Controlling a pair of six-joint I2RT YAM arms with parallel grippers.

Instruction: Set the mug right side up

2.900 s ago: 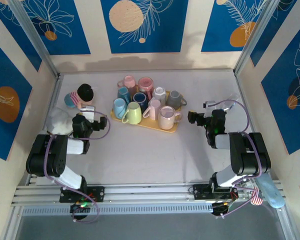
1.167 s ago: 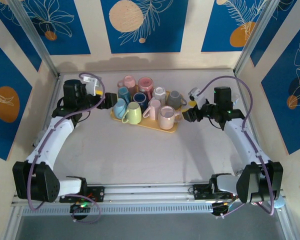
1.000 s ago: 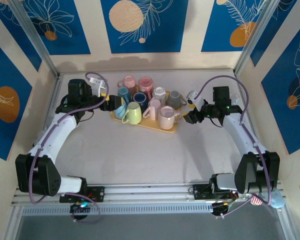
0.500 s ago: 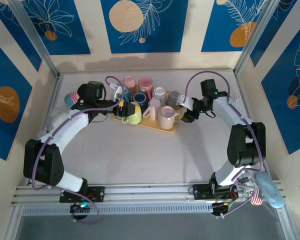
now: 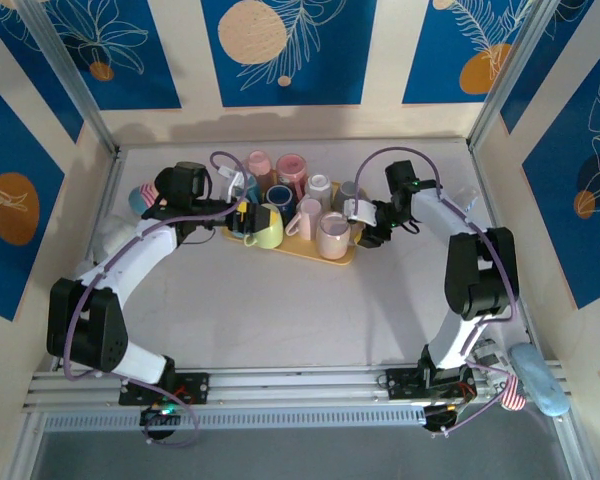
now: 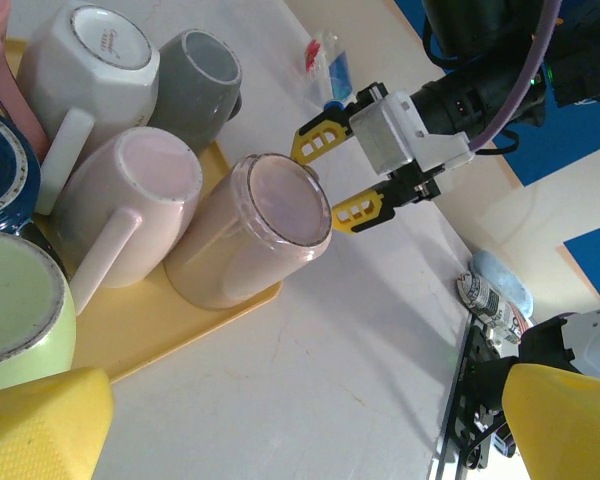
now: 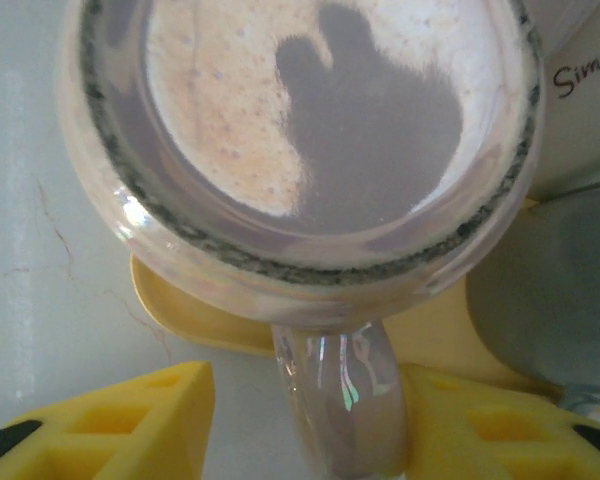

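Top external view: a yellow tray [image 5: 342, 260] lies across the middle of the counter [image 5: 300, 310], packed with mugs. The pink mug [image 5: 332, 235] stands mouth down at the tray's near right corner, its unglazed foot ring facing up. A pale pink mug [image 6: 140, 195], also inverted, stands just beside it on the left. Behind these are a white mug [image 6: 90, 50], bottom up, and a grey mug [image 6: 195, 80], which crowds the space next to the right end effector [image 5: 365, 225]. A green mug [image 6: 20, 320] sits toward the tray's left end.

The right arm [image 5: 470, 235] rises along the right side of the counter and folds back inward, wrist pointing left at the tray's right end. In the right wrist view its yellow fingers [image 7: 110, 420] straddle the pink mug's handle [image 7: 342, 400]. The jaws are narrowed part way: one finger is against or just beside the handle, and a gap shows on the other side.

The left arm [image 5: 130, 260] arcs up the left side, and the left end effector [image 5: 242, 213] is raised above the tray's left end, jaws spread wide and holding nothing.
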